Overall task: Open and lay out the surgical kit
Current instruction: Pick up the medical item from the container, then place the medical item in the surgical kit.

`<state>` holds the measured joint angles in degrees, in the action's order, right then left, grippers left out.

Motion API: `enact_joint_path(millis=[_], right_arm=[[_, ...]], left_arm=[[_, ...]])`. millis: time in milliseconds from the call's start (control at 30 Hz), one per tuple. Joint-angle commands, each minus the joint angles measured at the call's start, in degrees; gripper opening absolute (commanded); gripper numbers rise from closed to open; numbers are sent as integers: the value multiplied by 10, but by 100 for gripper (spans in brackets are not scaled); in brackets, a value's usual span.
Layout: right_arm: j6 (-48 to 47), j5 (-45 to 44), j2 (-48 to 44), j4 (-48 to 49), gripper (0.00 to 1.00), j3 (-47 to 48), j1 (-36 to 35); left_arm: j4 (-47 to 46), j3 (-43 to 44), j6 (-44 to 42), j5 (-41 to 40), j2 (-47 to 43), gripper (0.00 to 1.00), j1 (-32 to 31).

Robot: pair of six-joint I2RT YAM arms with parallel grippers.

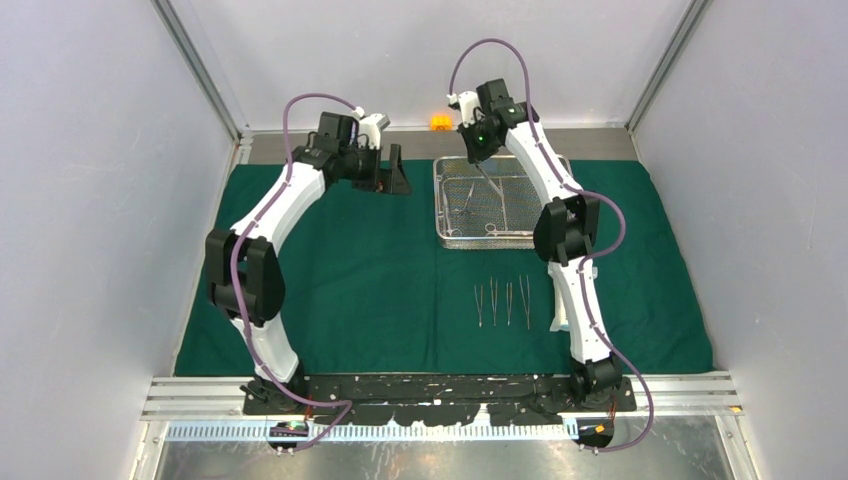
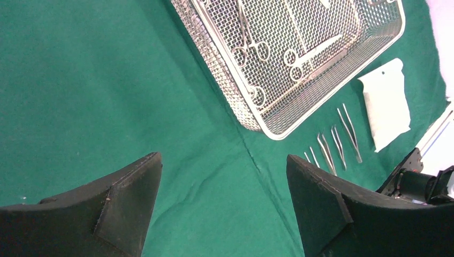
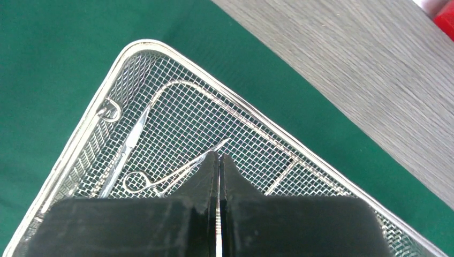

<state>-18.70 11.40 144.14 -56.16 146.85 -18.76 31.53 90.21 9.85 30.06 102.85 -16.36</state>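
The dark green cloth wrap (image 1: 380, 280) lies spread flat. The wire-mesh tray (image 1: 440, 200) stands at its back right. My right gripper (image 3: 219, 155) is above the tray (image 3: 144, 44), shut, with a thin silver strip of a slim steel instrument showing between its pads. Ring-handled forceps (image 3: 160, 179) and a straight instrument (image 3: 131, 142) lie on the mesh beside it. Several tweezers (image 1: 502, 300) lie in a row on the cloth in front of the tray. A white packet (image 2: 385, 104) rests next to them. My left gripper (image 2: 222, 158) hangs open over bare cloth, left of the tray (image 2: 278, 134).
A small orange block (image 1: 439, 123) sits on the grey strip behind the cloth, and a red block (image 3: 444, 19) shows at the right wrist view's corner. Grey walls close in three sides. The right arm (image 1: 570, 230) passes over the tray's right edge.
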Motion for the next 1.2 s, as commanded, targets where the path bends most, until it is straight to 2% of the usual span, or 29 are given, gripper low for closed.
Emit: enact_joint_path(millis=[0, 233, 367, 567, 733, 933, 1167], right_arm=[[79, -57, -64, 22, 0, 25, -14], [206, -147, -136, 53, 0, -24, -53], [279, -155, -161, 48, 0, -42, -69], [369, -128, -184, 38, 1, -65, -77], [403, -97, -213, 58, 0, -123, -88], [428, -72, -230, 75, 0, -161, -96], [439, -56, -246, 87, 0, -186, -96]], left_arm=[[-17, 31, 36, 28, 6, 88, 3], [-72, 27, 117, 71, 15, 86, -3], [-156, -9, 199, 106, 17, 83, -11], [-235, -12, 289, 127, 38, 80, -39], [-298, -22, 338, 110, 51, 77, -54], [-312, -22, 361, 101, 75, 75, -65], [-313, -27, 371, 96, 87, 69, -67]])
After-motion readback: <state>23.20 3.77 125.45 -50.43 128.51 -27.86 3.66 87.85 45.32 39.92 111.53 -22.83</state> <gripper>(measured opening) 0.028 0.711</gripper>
